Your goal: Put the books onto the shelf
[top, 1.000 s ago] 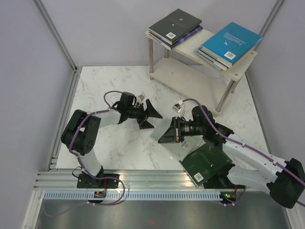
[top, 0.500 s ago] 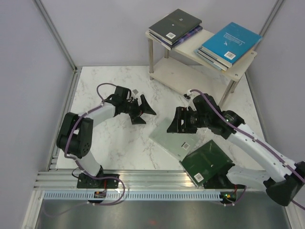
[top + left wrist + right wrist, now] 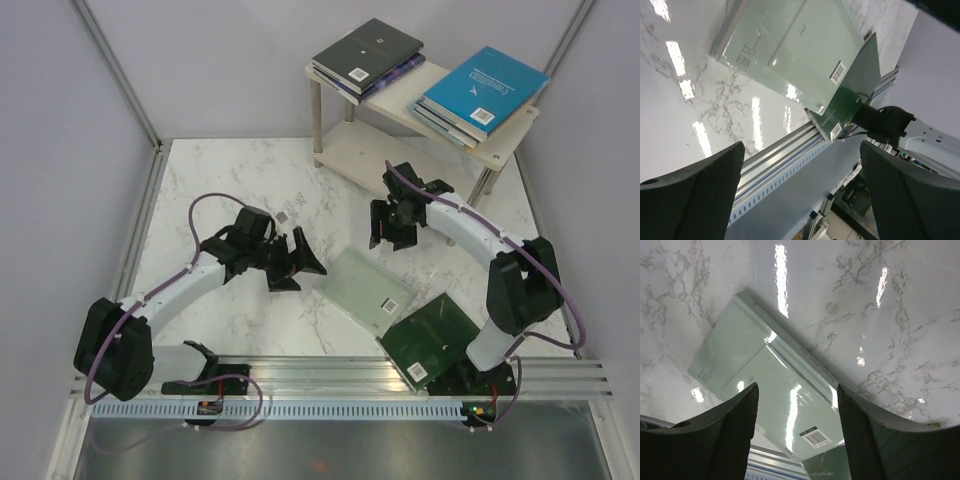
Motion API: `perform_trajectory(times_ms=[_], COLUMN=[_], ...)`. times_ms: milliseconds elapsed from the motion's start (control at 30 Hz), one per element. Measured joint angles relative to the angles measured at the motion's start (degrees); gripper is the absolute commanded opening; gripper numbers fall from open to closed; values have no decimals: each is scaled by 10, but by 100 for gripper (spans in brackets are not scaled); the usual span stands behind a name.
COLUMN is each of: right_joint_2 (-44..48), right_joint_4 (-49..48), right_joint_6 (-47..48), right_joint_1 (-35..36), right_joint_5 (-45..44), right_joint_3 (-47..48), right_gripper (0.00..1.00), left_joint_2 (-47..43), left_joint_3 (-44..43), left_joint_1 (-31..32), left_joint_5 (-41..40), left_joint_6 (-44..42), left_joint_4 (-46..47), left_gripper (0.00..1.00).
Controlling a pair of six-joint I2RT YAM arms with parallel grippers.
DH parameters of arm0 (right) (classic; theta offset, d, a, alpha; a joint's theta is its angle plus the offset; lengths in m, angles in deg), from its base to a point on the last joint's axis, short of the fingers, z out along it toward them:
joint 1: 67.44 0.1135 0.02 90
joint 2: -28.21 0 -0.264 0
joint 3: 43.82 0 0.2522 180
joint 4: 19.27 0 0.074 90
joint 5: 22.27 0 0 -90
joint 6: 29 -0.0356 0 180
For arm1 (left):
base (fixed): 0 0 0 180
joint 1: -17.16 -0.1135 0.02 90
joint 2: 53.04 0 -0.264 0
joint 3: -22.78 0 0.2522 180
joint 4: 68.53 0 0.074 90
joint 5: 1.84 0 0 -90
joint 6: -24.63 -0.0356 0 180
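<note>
Pale mint book (image 3: 365, 292) and dark green book (image 3: 432, 340) lie unshelved on the table (image 3: 220, 170) beside the right end effector (image 3: 392, 234); it and the left end effector (image 3: 300, 268) gape empty. Other books (image 3: 485, 85) sit stacked on the shelf (image 3: 400, 102) beyond

Green book (image 3: 432, 343) partly under mint book (image 3: 365, 290)
</note>
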Motion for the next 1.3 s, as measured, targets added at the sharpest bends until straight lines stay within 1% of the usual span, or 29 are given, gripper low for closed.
perform_trajectory(times_ms=[133,233,300,433,533,767,900,1033,1133,1300], right_joint_2=[-41,-60,-65,-65,-64,-61,-56,-39,-18,14], right_joint_4=[-8,-32,-49,-88,-108,-159,-192,-238,-253,-275], right_joint_6=[26,45,55,64,72,79,64,38,27,19], right_joint_1=[-5,-17,-31,-67,-87,-89,-90,-91,-92,-95], right_joint_5=[-8,-1,18,82,128,223,266,313,326,326], right_joint_3=[0,-22,-50,-107,-130,-160,-188,-236,-269,-308], right_gripper=[69,68,68,68,68,67,65,63,58,56], left_joint_2=[1,10,21,60,94,164,202,226,241,254], left_joint_3=[28,48,66,94,98,98,97,94,87,78], left_joint_1=[33,48,54,66,73,75,75,75,74,68], left_joint_5=[-2,-2,1,7,9,19,35,55,71,89], left_joint_6=[21,40,55,84,102,149,174,189,195,196], left_joint_4=[1,20,43,88,123,222,268,304,310,308], left_gripper=[98,95,93,92,92,92,91,90,90,90])
